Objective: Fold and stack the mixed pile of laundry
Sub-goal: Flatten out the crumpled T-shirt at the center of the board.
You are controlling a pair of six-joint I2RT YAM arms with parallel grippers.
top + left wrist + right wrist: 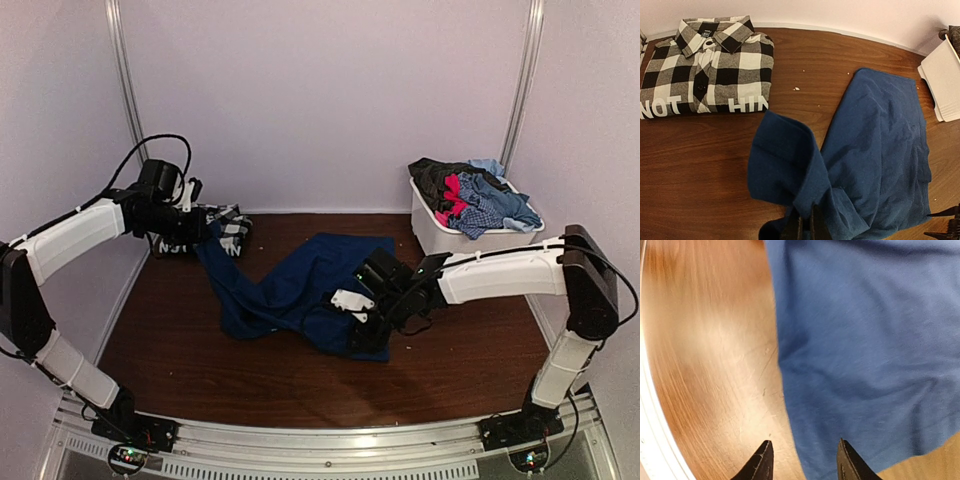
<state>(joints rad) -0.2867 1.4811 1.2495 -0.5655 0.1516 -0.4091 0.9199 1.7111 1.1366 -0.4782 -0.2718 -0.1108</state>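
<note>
The left pincer (802, 226) is closed tight on a bunched corner of the navy cloth (880, 150), holding it raised off the tabletop (250, 380). The rest of the cloth lies spread at the middle, trailing toward 10 o'clock in the overhead view. The right pincer (802, 460) hangs low at the cloth's 5 o'clock edge, jaws partly apart, one tip over bare wood and the other over fabric, gripping nothing that I can see.

The folded checked shirt (710, 70) lies at 10 o'clock, just beside the raised corner. More laundry (475, 195) is heaped in the white bin (440, 235) at 2 o'clock.

Risks, as I judge them:
- The left hold is a thin pinch on bunched fabric, so a quick pull could slip it free.
- Carrying that corner further toward 10 o'clock could drag cloth over the shirt and spoil its fold.
- The right jaws straddle the hem, so closing there may catch only a sliver, or nothing, and the fold would come out skewed.

The shirt's white lettering reads "NOT" and "HIN" along its near edge. A small blue collar label is too small to read.
</note>
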